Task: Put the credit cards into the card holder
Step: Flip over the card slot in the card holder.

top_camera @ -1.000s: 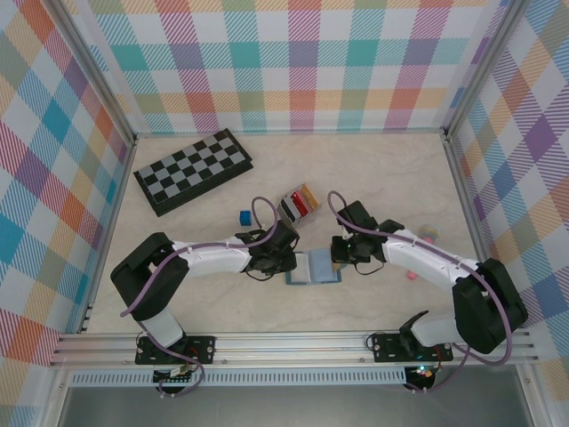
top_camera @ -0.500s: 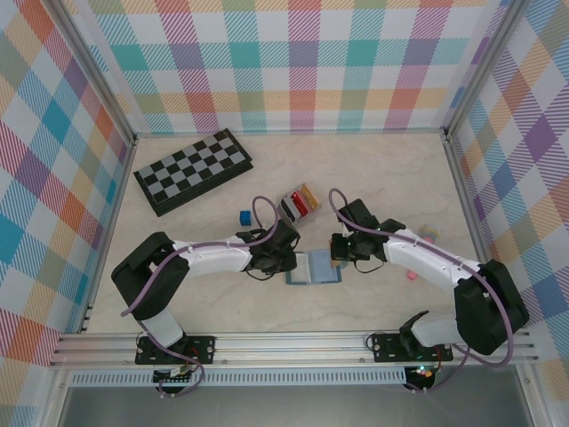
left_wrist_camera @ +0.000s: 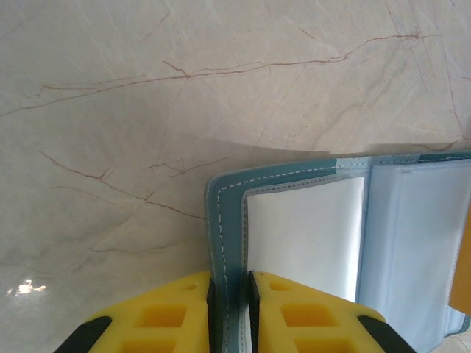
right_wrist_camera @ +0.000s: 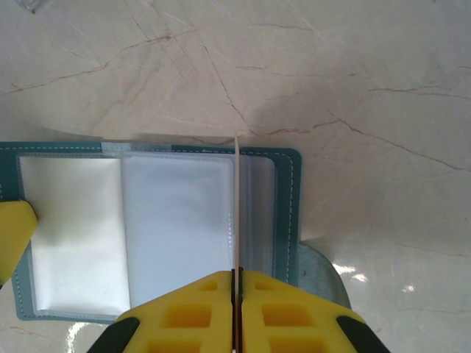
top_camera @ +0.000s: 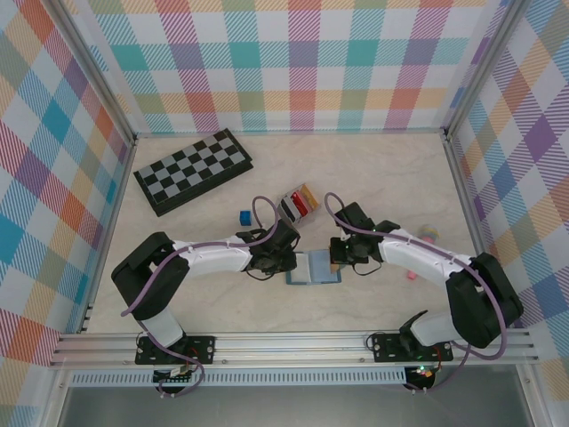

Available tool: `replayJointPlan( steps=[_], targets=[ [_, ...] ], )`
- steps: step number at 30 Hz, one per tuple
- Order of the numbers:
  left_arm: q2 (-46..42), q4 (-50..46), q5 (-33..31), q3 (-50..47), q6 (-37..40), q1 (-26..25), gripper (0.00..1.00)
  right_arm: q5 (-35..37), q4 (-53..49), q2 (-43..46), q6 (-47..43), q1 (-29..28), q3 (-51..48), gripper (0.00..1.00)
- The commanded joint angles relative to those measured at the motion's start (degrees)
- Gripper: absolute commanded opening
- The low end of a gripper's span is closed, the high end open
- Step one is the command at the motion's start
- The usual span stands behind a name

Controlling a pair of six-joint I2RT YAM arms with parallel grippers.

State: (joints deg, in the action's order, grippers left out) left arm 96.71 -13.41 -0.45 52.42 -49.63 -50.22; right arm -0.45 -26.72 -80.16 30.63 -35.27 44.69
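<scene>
The card holder is a teal wallet with clear sleeves, lying open on the table between both arms. My left gripper is shut on the edge of its left cover. My right gripper is shut on a thin tan credit card, held edge-on and upright over the right-hand sleeves. In the top view the right gripper is at the wallet's right side and the left gripper at its left side. More credit cards, red, tan and black, stand in a small grey slotted rack just behind.
A small blue cube lies left of the rack. A folded chessboard sits at the back left. Small pink objects lie near the right wall, one by the right forearm. The wallet's rounded closing tab sticks out at its right edge.
The right gripper with the tan card has hardly moved over the wallet. The left gripper keeps its hold on the cover and has not moved.
</scene>
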Motion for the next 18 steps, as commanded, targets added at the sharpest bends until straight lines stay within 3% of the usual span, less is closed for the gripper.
replayJointPlan(
  steps=[1,18],
  targets=[
    [0.32,-1.3,0.79,1.05,0.95,0.46,0.2,-0.29,1.11,-1.91,-0.17,-0.88,-1.07,0.09],
    [-0.28,-1.02,0.35,0.3,0.5,0.47,0.19,-7.62,3.96,1.15,3.36,-1.0,1.18,0.1]
  ],
)
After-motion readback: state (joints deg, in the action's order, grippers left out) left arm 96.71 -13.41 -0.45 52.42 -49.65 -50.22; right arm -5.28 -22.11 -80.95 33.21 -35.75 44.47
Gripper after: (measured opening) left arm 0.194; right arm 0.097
